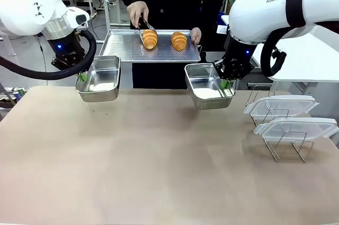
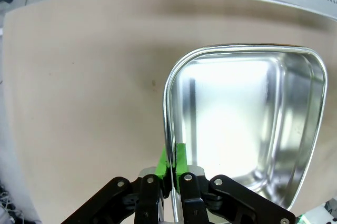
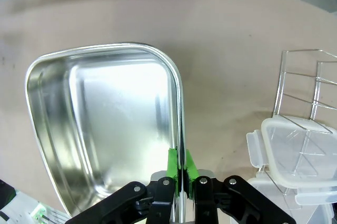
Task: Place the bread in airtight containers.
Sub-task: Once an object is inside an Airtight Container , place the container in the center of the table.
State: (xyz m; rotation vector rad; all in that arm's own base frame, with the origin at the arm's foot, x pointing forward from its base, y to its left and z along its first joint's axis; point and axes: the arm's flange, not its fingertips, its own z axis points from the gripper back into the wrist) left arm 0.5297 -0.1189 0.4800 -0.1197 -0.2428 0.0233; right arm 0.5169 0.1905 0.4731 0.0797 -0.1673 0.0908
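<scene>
Left claw (image 1: 82, 77) pinches one empty container (image 1: 98, 95) by its rim, right claw (image 1: 226, 83) the other container (image 1: 211, 101); left roll (image 1: 150, 38) and right roll (image 1: 179, 40) lie on the person's tray (image 1: 122, 48); a roll's landing could twist either thin rim grip loose.

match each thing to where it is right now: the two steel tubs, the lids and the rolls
1. left tub
2. right tub
3. lids
4. rolls

A. on the wire rack
B. on the perforated tray
C. rim pinched in the right gripper
D. rim pinched in the left gripper

Pairs: 1-D, 2-C, 3-A, 4-B
</scene>
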